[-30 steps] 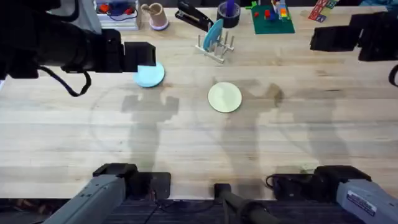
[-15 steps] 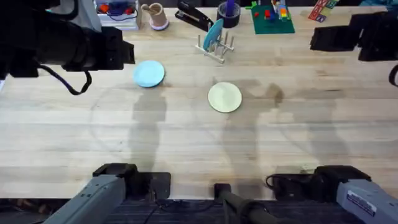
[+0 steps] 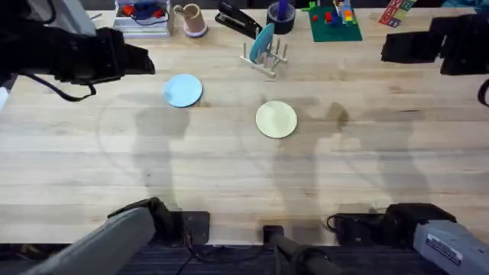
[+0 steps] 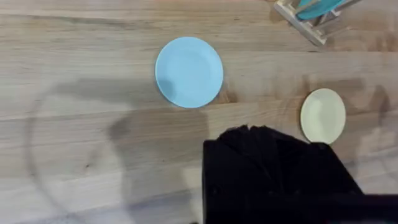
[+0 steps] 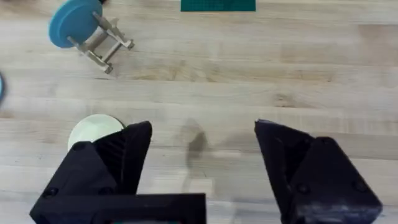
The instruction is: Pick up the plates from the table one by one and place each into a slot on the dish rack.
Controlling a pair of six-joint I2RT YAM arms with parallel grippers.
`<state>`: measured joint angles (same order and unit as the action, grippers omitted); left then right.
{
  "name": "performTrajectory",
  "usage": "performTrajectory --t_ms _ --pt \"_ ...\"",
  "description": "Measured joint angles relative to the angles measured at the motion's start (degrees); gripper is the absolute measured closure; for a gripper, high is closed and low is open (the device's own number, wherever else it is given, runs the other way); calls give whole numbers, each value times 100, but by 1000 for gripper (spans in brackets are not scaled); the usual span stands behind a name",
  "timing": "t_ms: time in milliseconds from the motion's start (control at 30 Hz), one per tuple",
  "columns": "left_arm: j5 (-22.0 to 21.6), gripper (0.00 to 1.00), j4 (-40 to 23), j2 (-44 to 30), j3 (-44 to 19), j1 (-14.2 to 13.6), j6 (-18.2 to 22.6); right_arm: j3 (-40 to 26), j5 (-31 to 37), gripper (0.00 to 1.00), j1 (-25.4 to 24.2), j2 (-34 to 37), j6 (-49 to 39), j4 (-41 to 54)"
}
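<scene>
Left pincer (image 3: 141, 59): fingers bunched together, empty; has drawn back leftward off the light blue plate (image 3: 183, 90).
Right pincer (image 5: 202, 162): jaws wide apart, empty.
Cream plate (image 3: 276, 119): flat on bench (image 3: 244, 176).
Light blue plate: now uncovered, ungrasped.
Dish rack (image 3: 266, 55): holds teal plate (image 3: 262, 40); two plates remain.

The table (image 3: 229, 168) is bare wood all around the light blue plate (image 3: 183, 90) and the cream plate (image 3: 276, 119), so a gripper can come down on either one. The dish rack (image 3: 266, 55) stands at 12 o'clock from the cream plate. A teal plate (image 3: 262, 40) fills one slot. Behind the rack, a stapler (image 3: 238, 21) and a dark cup (image 3: 281, 17) crowd the far edge.
</scene>
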<state>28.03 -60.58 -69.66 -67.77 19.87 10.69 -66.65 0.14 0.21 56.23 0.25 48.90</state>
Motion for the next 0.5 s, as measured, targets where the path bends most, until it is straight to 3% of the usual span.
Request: performTrajectory --t_ms 233,500 --pt "1068 961 57 -928 0 711 638 0 0 7 0 0 -2 0" --pt "1610 962 185 -1978 -240 887 1126 0 0 7 0 -1 0 2"
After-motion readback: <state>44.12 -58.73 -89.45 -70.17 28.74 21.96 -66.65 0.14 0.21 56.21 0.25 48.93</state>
